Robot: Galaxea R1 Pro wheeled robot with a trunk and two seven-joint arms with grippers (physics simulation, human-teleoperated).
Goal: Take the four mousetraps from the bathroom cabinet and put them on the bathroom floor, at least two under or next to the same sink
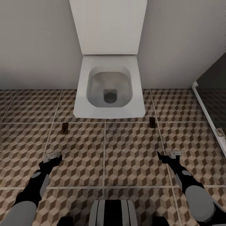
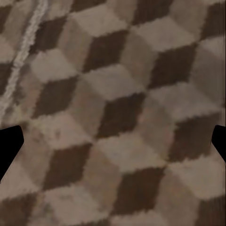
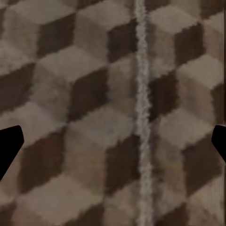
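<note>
Fingers of left gripper (image 1: pixel 52 155) and right gripper (image 1: pixel 172 154) hanging spread, grasping nothing. Two mousetraps (image 1: pixel 65 128) (image 1: pixel 152 122) lying ahead of fingertips on bathroom floor (image 1: pixel 131 150); probably light, stiff, thin: pinching long edges advisable.

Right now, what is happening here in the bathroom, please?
The robot stands facing a white toilet, and nothing is being handled. Its left gripper and right gripper are both open and empty, held low over the cube-patterned bathroom floor. Two small brown mousetraps already lie on the tiles, one left of the toilet's front and one right of it.
</note>
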